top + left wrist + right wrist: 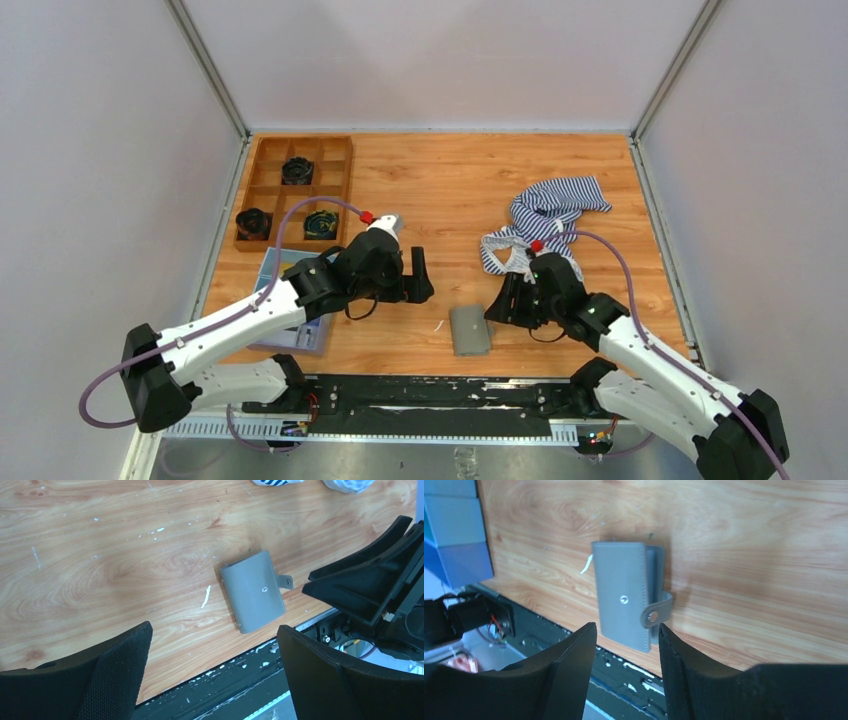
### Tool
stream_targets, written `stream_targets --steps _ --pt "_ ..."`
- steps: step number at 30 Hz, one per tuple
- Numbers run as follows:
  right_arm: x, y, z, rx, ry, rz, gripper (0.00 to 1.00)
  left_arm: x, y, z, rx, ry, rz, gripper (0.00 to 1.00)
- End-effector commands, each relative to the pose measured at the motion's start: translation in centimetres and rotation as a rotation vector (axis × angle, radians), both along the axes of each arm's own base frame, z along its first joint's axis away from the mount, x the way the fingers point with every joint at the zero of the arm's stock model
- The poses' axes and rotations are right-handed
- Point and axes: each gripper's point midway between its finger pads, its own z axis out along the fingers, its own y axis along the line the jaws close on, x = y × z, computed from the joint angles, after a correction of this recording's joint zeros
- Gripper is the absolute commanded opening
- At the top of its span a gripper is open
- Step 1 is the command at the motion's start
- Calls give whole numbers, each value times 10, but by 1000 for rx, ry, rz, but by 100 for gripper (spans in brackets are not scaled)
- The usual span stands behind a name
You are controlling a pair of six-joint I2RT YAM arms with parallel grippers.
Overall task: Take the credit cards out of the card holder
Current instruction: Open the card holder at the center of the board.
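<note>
Closed card holder (470, 330) on the desk (450, 180), nothing held.
Top: it lies at six o'clock, between my left end effector (412, 285), spread wide, and right end effector (505, 300), partly parted. Left wrist: strap tab (286, 581) looks unsnapped. Right wrist: I'd pin one flap and lift the other; cards hidden inside.

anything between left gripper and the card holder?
Just bare wooden table with one small white fleck beside the card holder, per the left wrist view.
</note>
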Motion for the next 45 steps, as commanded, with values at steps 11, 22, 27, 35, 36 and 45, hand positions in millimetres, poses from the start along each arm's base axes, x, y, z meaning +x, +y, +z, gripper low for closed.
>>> stream_targets --steps 11,22,27,35,36,45 --pt "-11 64 19 84 -15 319 53 0 1 -22 36 51 39 100" --pt "-11 29 -44 -167 98 171 52 -3 -2 -28 25 80 36 100" --pt "-14 22 -52 -181 113 144 52 -4 -1 -32 34 88 35 100" --pt "-18 25 -57 -160 133 153 39 -4 -2 -35 41 98 33 100" --pt "-18 25 -56 -154 128 153 35 -5 -2 -36 42 99 33 100" --pt "-17 46 -21 1 51 201 9 -3 4 -37 78 89 38 100"
